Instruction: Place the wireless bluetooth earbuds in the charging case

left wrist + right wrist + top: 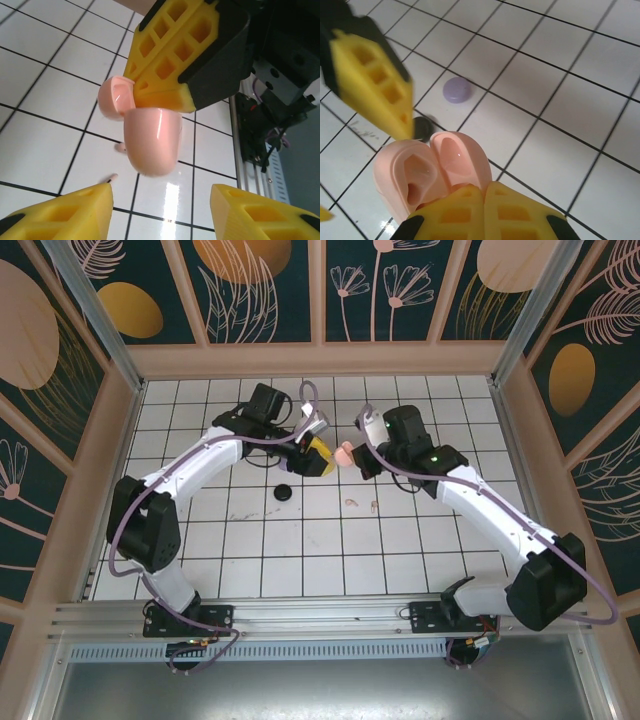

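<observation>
2 pale pink earbuds (pixel 352 502) lie loose on the white tiled table (pixel 300 550), just below the centre of the top view, side by side and apart from every case. Above them, near the middle of that frame, the right gripper (pixel 484 200) is clamped on an open pink charging case (pixel 432 167), which it holds off the table. In the left wrist view the case's hinged lid (pixel 116 96) is swung out to the upper left. In the right wrist view both halves face the camera with smooth pink hollows. The deeper well is shadowed, so what it holds is hard to tell.

The left gripper (pixel 161 192) sits just left of the case, fingers apart with nothing between them. 1 round black case (pixel 284 492) rests left of the earbuds. 1 round lilac case (pixel 457 90) lies left of centre in the upper half of the right wrist view.
</observation>
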Robot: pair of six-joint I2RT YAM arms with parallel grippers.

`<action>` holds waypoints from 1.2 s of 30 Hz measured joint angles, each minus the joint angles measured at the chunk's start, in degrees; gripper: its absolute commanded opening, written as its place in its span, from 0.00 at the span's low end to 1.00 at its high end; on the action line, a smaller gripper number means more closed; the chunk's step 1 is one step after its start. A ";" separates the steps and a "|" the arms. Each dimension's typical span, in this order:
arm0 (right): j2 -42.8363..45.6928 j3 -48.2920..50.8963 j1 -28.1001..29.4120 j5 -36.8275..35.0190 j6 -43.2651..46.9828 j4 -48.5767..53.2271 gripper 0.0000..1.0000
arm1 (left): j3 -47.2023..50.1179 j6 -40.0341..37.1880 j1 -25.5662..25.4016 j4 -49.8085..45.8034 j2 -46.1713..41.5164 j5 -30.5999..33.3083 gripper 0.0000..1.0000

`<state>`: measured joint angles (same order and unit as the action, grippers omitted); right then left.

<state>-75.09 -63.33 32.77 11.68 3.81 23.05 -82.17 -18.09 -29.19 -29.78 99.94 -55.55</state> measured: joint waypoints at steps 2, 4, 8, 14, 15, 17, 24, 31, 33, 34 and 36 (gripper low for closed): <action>-0.61 -0.50 1.05 0.39 0.35 -0.04 0.00 | -0.02 -0.72 0.00 -1.01 0.59 -1.31 0.54; -1.55 -1.09 2.16 0.37 0.42 0.07 0.00 | -0.02 -1.29 0.00 -1.79 1.11 -2.62 0.54; -3.21 -1.79 3.74 0.33 0.44 0.44 0.00 | -0.02 -1.97 0.00 -2.38 1.81 -4.57 0.54; -4.26 -2.47 4.48 -0.26 0.63 1.07 0.00 | -0.02 -2.54 0.11 -3.80 2.14 -5.38 0.51; -4.26 -2.54 4.48 -0.26 0.63 1.14 0.00 | -0.02 -2.71 0.11 -3.87 2.14 -5.60 0.50; -4.26 -2.58 4.48 -0.26 0.63 1.14 0.00 | -0.04 -2.91 0.11 -3.91 2.14 -5.81 0.48; -4.26 -2.58 4.59 -0.26 0.63 1.18 0.00 | -0.02 -3.15 0.17 -3.87 2.23 -6.16 0.47; -4.20 -2.58 4.59 -0.26 0.61 1.14 0.00 | -0.02 -2.60 0.33 -2.97 2.23 -6.14 0.46; -4.20 -2.58 4.59 -0.31 0.61 1.05 0.00 | 0.00 -2.16 0.31 -2.73 2.23 -6.19 0.48; -4.20 -2.58 4.57 -0.39 0.61 0.96 0.00 | 0.00 -1.86 0.31 -2.47 2.23 -6.21 0.49; -4.20 -2.58 4.57 -0.76 0.61 0.79 0.00 | 0.20 -1.27 0.33 -1.66 2.23 -6.36 0.51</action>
<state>-79.29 -65.91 37.34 10.92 4.43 23.83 -81.97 -19.35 -28.86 -31.44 102.17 -61.91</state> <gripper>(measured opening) 0.049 0.499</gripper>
